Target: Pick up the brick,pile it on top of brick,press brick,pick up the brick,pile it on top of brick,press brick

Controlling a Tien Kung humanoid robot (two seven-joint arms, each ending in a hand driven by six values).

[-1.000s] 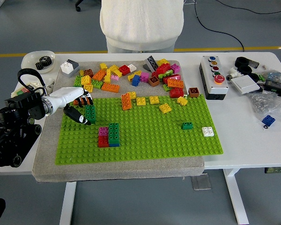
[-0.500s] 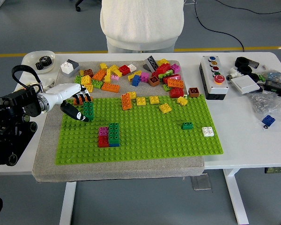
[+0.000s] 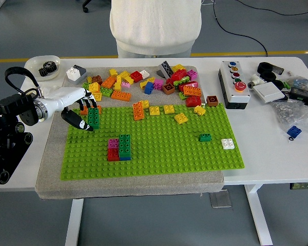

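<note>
My left hand (image 3: 82, 114) reaches in from the left over the far-left corner of the green baseplate (image 3: 159, 148). Its fingers are curled around a dark green brick (image 3: 94, 118) held upright at the plate's far-left edge. On the plate closer to me stands a small stack (image 3: 119, 147): a green brick on a blue one, with a pink brick on a red one beside it. A loose pile of coloured bricks (image 3: 143, 84) lies beyond the plate. The right arm is out of sight.
A person in a white sweater (image 3: 155, 25) stands at the far side. A white bowl with gears (image 3: 42, 66) is at the far left. A button box (image 3: 234, 84) and assorted parts lie to the right. Single bricks (image 3: 205, 137) dot the plate.
My left hand, still holding the dark green brick, has risen a little. The stack and loose bricks have stayed put.
</note>
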